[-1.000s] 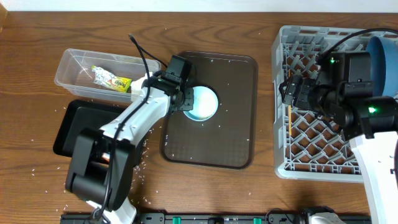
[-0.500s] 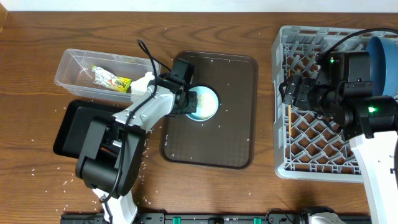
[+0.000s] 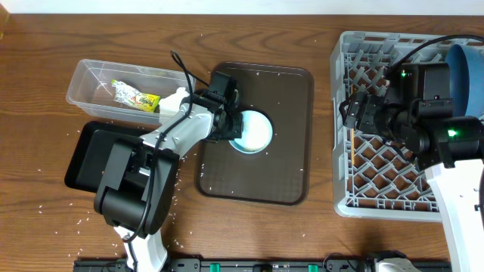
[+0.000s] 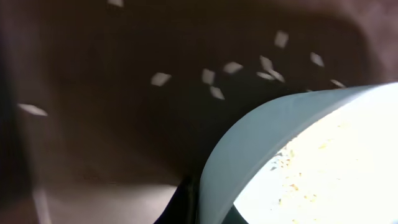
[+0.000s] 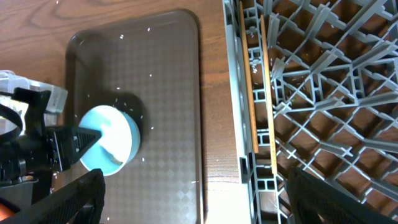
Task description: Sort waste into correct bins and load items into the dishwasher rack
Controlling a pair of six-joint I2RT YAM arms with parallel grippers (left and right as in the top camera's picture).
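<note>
The small light-blue cup [image 3: 254, 132] is on the brown serving tray [image 3: 283, 170], upright with its pale inside showing. My left gripper [image 3: 230, 124] is shut on the cup's left rim; the left wrist view shows the cup wall [image 4: 249, 149] between the dark fingers [image 4: 205, 208]. My right gripper [image 3: 355, 110] is open and empty over the left edge of the grey dishwasher rack [image 3: 378, 193]. Wooden chopsticks [image 5: 254, 87] lie in the rack [image 5: 323, 93]. The dark-blue plate [image 3: 465, 64] stands in the rack's far right. The cup also shows in the right wrist view [image 5: 115, 140].
The clear tub [image 3: 94, 79] at the far left holds the yellow-green wrapper [image 3: 138, 97]. The black tray [image 3: 91, 155] lies in front of it. White rice grains [image 4: 214, 74] are scattered on the brown tray [image 4: 112, 106] and the table.
My left gripper has shifted slightly right at the cup. The cup has slid slightly right. The right arm has not moved.
</note>
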